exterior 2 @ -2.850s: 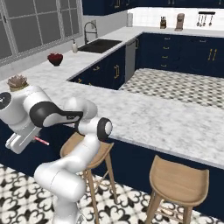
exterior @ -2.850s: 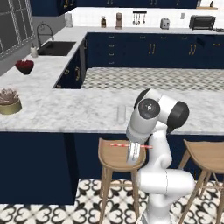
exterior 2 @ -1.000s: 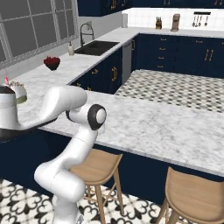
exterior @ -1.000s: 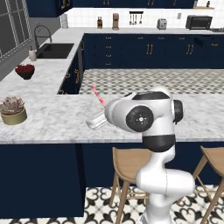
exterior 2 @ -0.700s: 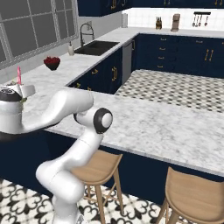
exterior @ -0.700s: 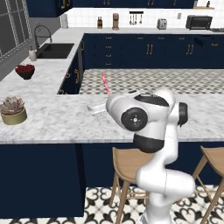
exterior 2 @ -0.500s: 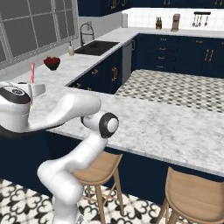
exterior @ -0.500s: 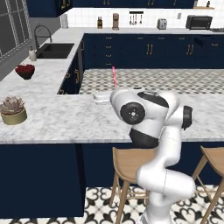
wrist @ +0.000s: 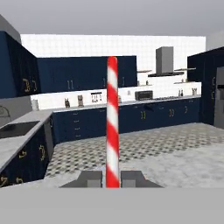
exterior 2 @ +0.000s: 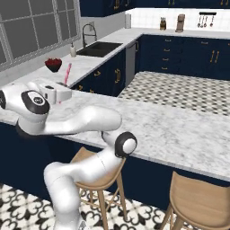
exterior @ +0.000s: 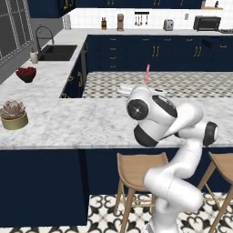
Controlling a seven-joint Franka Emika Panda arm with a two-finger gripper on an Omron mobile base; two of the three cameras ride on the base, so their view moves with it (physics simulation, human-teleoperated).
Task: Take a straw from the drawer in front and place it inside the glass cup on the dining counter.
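My gripper (wrist: 111, 180) is shut on the middle of the straw (wrist: 112, 127), which stands straight up between the fingertips (wrist: 89, 178) and shows red and white stripes in the hand view. In the left base view the straw (exterior: 147, 74) rises pink above the gripper (exterior: 146, 85), behind my arm's big joint and over the dining counter (exterior: 68, 123). From the right base view the straw (exterior 2: 68, 74) stands upright above the gripper (exterior 2: 65, 86), at the near left end of the dining counter (exterior 2: 179, 130). The glass cup and the drawer are out of view.
A potted succulent (exterior: 12, 116) sits at the counter's left end. A bowl of red fruit (exterior: 26, 73) and a sink (exterior: 54, 52) lie along the left worktop. Wooden stools (exterior: 136, 168) stand under the counter's front edge beside my base.
The arm has swung to the right over the counter, carrying the straw with it. The straw has turned from tilted to upright. The gripper stays shut on it.
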